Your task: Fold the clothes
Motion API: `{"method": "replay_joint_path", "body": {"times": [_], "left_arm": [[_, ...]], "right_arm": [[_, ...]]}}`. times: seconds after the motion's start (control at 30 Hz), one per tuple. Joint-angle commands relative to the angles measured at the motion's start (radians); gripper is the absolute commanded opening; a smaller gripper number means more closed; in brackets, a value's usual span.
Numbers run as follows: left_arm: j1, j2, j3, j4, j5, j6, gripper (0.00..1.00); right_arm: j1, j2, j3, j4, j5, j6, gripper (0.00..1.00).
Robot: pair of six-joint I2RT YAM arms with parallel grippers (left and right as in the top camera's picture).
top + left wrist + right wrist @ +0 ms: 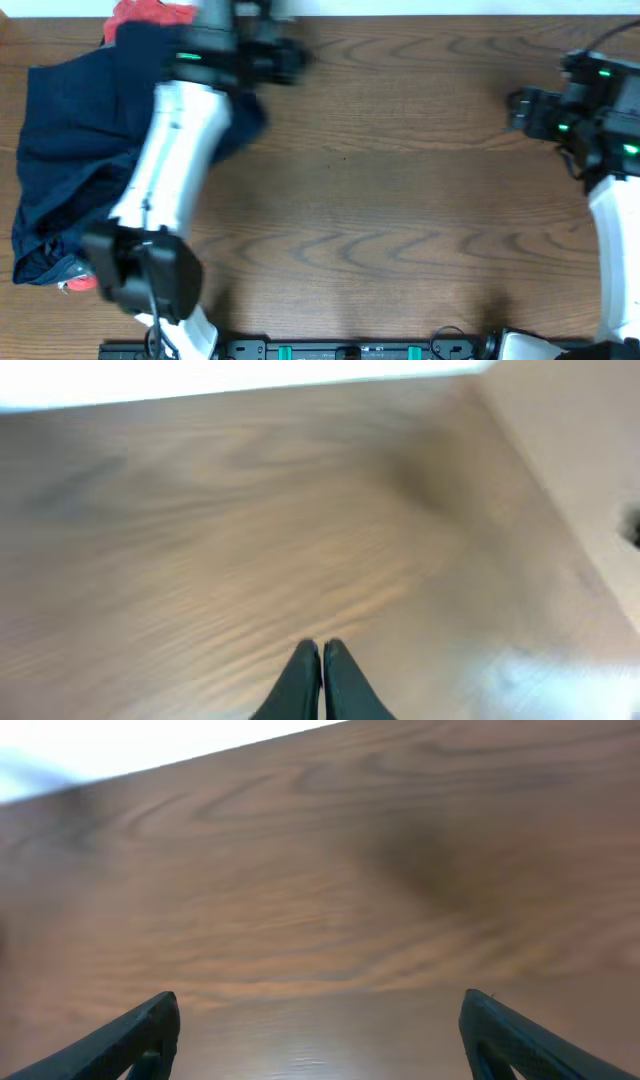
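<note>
The clothes [70, 150] lie in a rumpled dark navy heap at the table's left side. A red-orange piece [150, 14] shows at the heap's far edge and a small red bit [78, 283] at its near corner. My left arm reaches over the heap, and its gripper [292, 60] is just right of the cloth, blurred. In the left wrist view that gripper [322, 650] is shut with nothing in it, over bare wood. My right gripper [514, 106] hovers at the far right, away from the clothes. In its wrist view it [320, 1015] stands wide open and empty.
The wooden table [400, 200] stretches between the heap and the right arm. Its far edge [200, 760] meets a bright white background. The arm bases and a black rail [350, 350] line the front edge.
</note>
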Motion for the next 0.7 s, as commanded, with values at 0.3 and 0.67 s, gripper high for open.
{"method": "replay_joint_path", "body": {"times": [0.3, 0.67], "left_arm": [[-0.439, 0.214, 0.010, 0.154, -0.202, -0.020, 0.06], [-0.275, 0.136, 0.010, -0.092, -0.380, 0.009, 0.52]], "right_arm": [[-0.189, -0.027, 0.029, -0.064, -0.085, -0.033, 0.91], [-0.187, -0.017, 0.029, -0.077, -0.170, -0.032, 0.94]]}}
